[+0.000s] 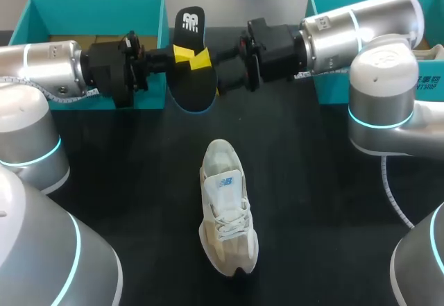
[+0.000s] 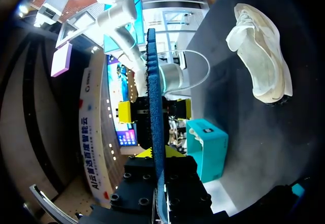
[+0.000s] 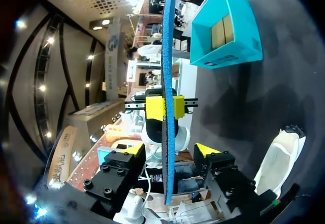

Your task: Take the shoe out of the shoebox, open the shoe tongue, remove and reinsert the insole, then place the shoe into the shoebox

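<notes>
Left wrist view, left claw (image 2: pixel 158 154): clenched on the insole (image 2: pixel 155 117), which is seen edge-on between the two yellow tips.
Right claw (image 3: pixel 170 150): released; its tips are spread to either side of the insole's edge, and no contact is seen.
Insole: held level in the air between the two claws, above the far part of the tabletop (image 1: pixel 139 181), and clear of the shoe.
Shoe (image 1: pixel 225 209): laid on its sole near the middle of the tabletop, opening upward, well apart from both claws.
Boxes: a left teal box (image 1: pixel 97 1) and a right teal box (image 1: pixel 331 87) are set at the far corners. Which one is meant for the shoe cannot be told.
Done: the shoe is out of the box and the insole is out of the shoe. The tongue is judged to be opened, though this is not clearly shown.
Left: the insole is to be slid back into the shoe, and the shoe is then to be placed in the shoebox.
Progress: judged at about the halfway mark.
</notes>
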